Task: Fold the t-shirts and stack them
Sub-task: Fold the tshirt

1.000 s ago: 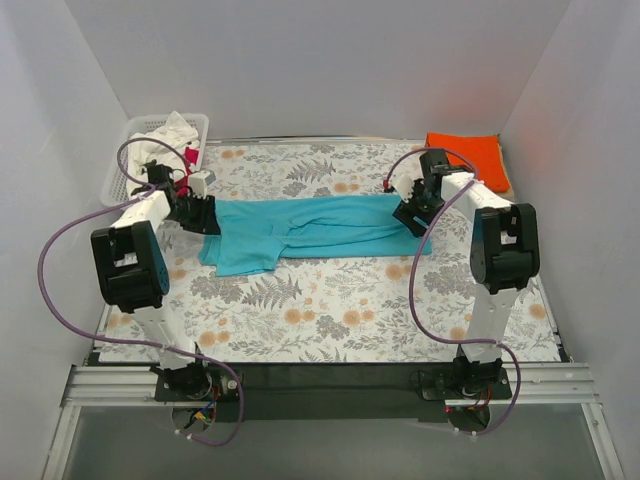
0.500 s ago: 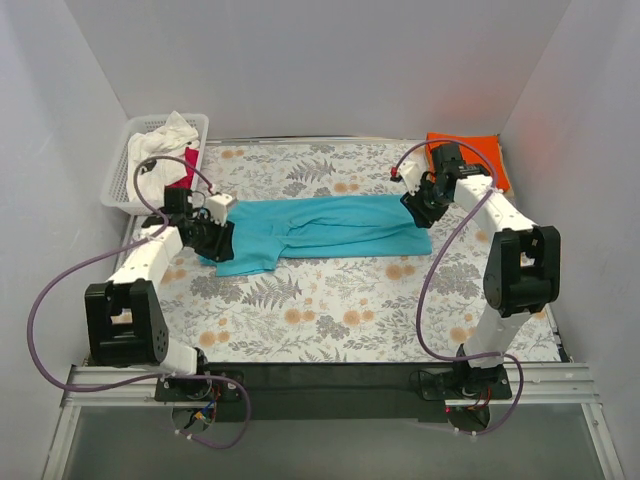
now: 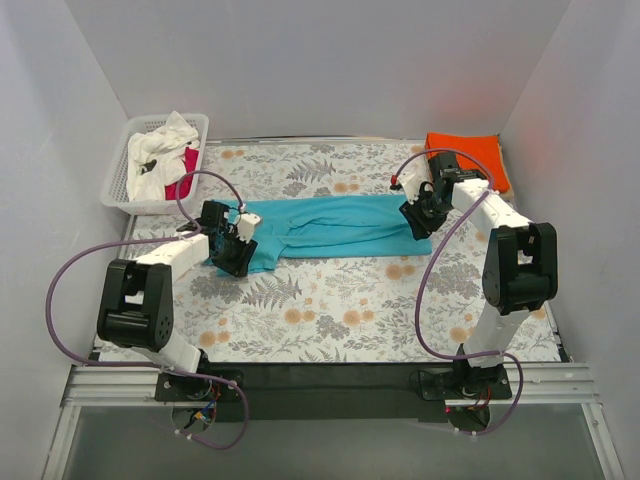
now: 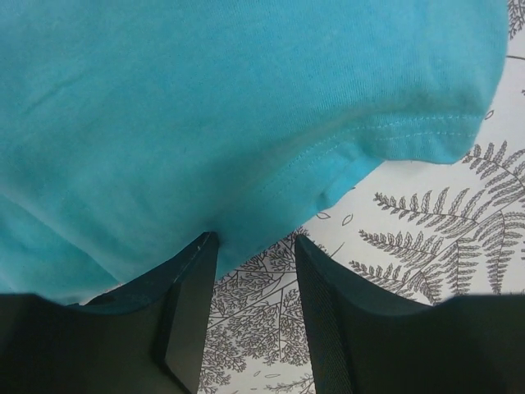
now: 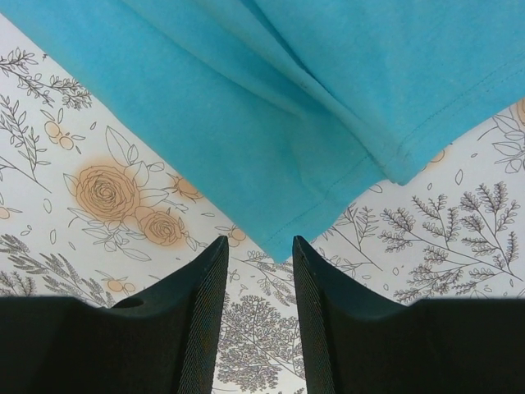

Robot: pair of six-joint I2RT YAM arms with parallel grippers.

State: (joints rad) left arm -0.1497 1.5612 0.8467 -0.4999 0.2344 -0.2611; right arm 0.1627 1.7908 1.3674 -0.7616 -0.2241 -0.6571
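The teal t-shirt [image 3: 330, 222] lies stretched along the counter's [image 3: 330, 300] far half. The left gripper [image 4: 254, 246] sits released at its left hem. The right gripper [image 5: 258, 246] is released too, a shirt corner just between its 2 fingers [image 5: 197, 328].

Teal t-shirt [image 3: 330, 222]: no print, tag or lettering can be read in any view.
Tablecloth [image 3: 330, 300]: only a fern and flower pattern is seen, and no words or numbers can be read.
Basket [image 3: 116, 186]: no label or marking can be made out.
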